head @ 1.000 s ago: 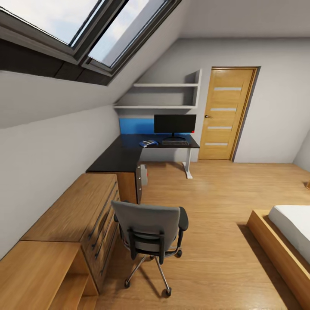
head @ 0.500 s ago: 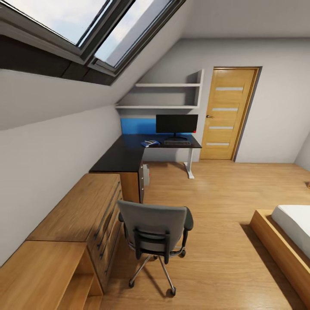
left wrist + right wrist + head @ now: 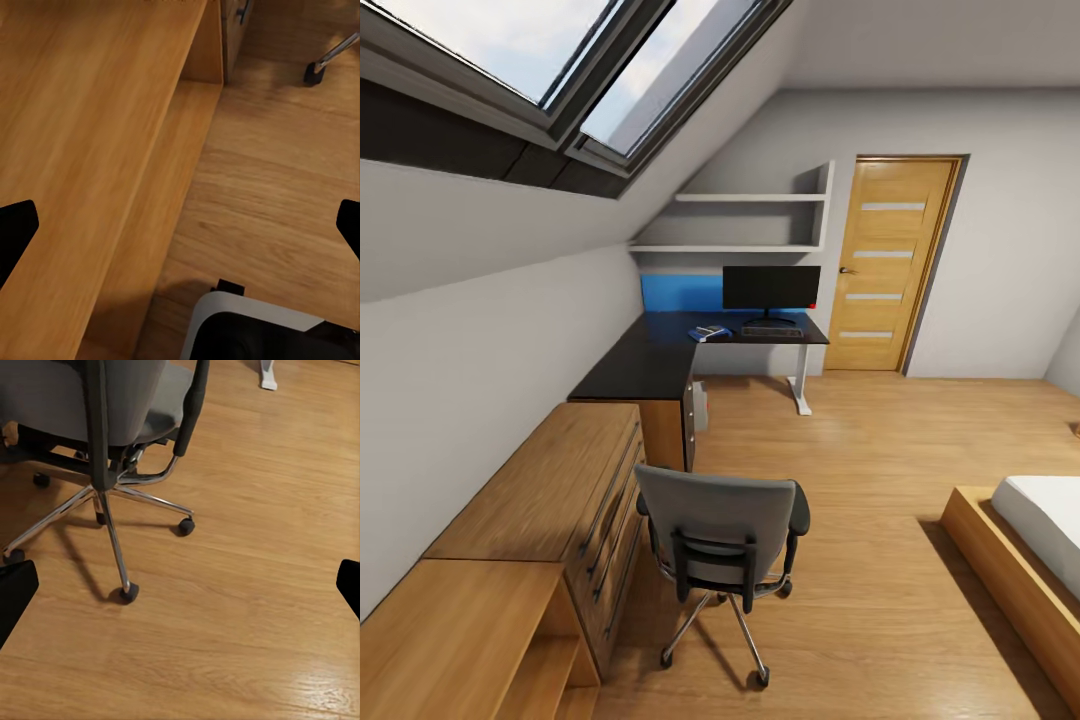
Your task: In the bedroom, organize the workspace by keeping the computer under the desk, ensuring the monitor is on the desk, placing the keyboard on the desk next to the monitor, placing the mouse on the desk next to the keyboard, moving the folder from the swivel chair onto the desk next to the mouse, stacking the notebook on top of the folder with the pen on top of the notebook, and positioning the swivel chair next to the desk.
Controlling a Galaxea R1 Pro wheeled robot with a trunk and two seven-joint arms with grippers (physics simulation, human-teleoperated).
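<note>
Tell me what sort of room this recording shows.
Likely an attic bedroom with a work corner: a bed, skylights in the sloped ceiling, and a desk with a monitor.

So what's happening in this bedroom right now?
Nothing is being handled at the moment. The robot looks across the room at the grey upholstered swivel chair, which stands on the wooden floor beside a light wooden chest of drawers, well short of the glossy black L-shaped desk. The wide black monitor is on the desk, with a small blue item, probably the folder, lying beside it. Both grippers hang open over the floor, holding nothing.
</note>
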